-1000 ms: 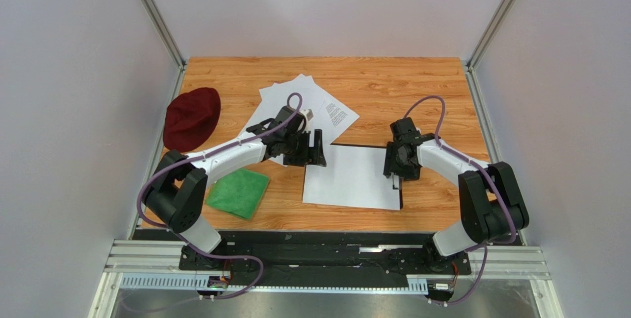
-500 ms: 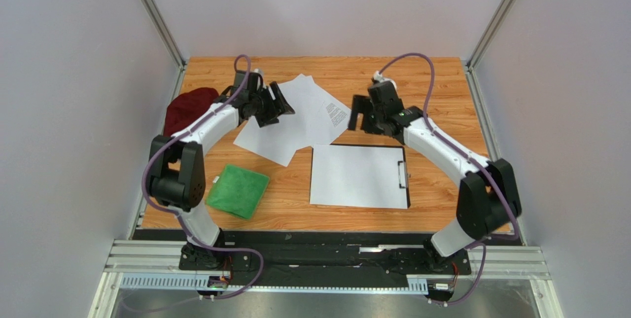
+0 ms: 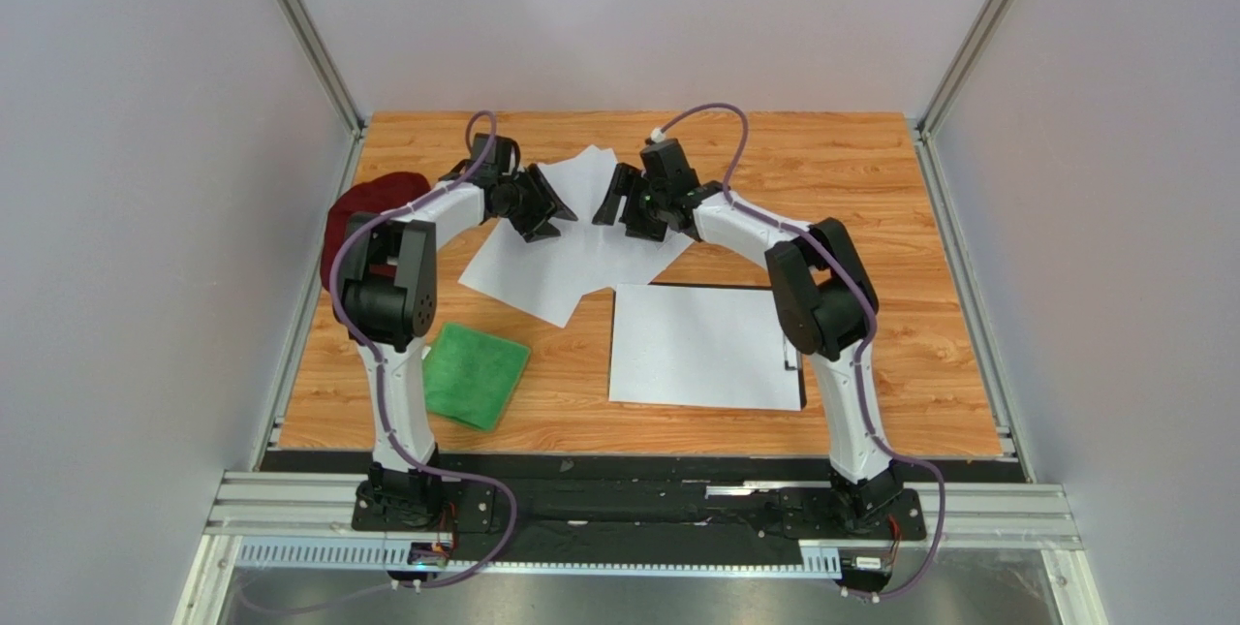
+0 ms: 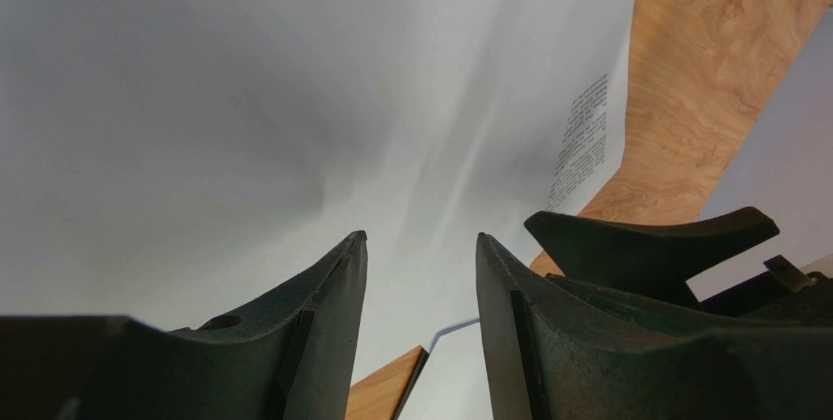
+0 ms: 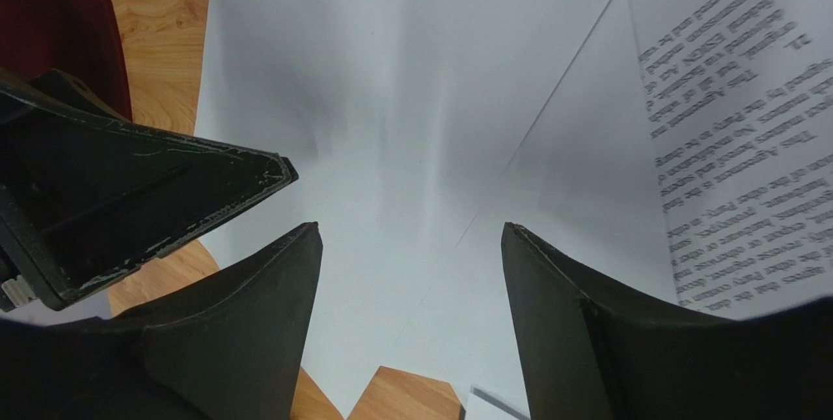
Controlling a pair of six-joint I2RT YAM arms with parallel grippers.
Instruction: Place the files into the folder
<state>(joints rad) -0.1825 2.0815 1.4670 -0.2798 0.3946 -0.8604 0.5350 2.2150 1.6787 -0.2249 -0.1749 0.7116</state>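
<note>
Left claw (image 4: pixel 420 239) and right claw (image 5: pixel 411 230) gape above thin, smooth white files (image 3: pixel 527 271).

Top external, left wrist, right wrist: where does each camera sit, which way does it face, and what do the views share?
Top external: above and behind the arm bases, looking down on the table; both arms show whole.
Left wrist: on the left gripper, facing down at the files; its own fingers frame the view.
Right wrist: on the right gripper, facing down at the files; its own fingers show.
Shared: both wrist views show the files and the other arm's gripper.
</note>
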